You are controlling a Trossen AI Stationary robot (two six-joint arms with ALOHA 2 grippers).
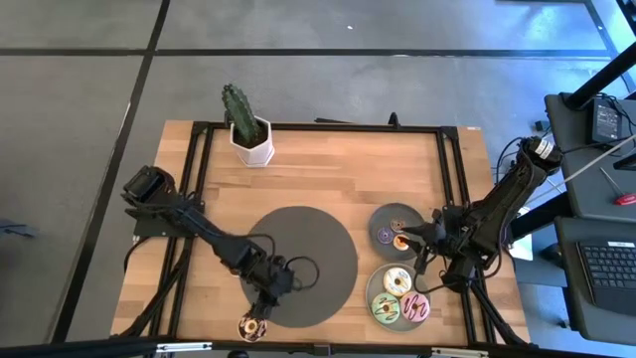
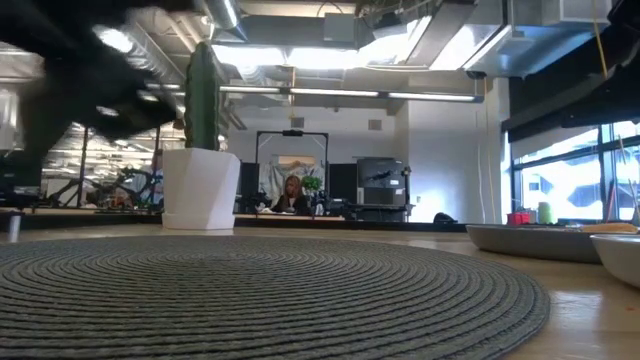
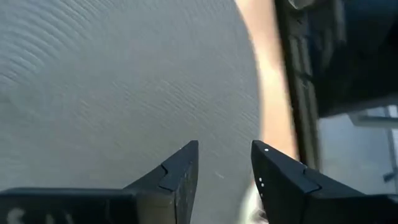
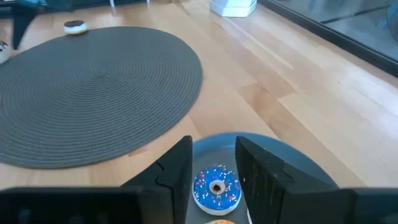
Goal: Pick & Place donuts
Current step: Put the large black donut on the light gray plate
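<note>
Donuts look like small, light, rigid toy rings, probably smooth plastic, so slippery; I'd pinch across the ring from above, one finger in the hole or both on the outer edge.

One chocolate donut [image 1: 249, 326] lies on the desk [image 1: 318, 169] just off the dark round mat's [image 1: 298, 264] near rim, by the desk's front edge. My left gripper [image 1: 260, 303] hangs over that mat rim, just beside that donut; fingers [image 3: 180, 171] apart with nothing between them, mat weave showing through the gap.

My right gripper [image 4: 214, 168] hovers over the upper grey plate [image 1: 396, 227], to the right of the mat. Fingers apart, straddling a small blue-sprinkled donut [image 4: 216, 185] without touching it as far as I can tell. An orange mini donut [image 1: 400, 241] sits on the same plate.

The lower grey plate [image 1: 373, 293], also to the right of the mat, holds a cream donut [image 1: 397, 282], a pale green donut [image 1: 386, 308] and a pink donut [image 1: 414, 308], packed touching, so I'd risk nudging neighbours.

A potted cactus [image 1: 243, 124] stands beyond the mat, well clear. Mat itself is bare.
</note>
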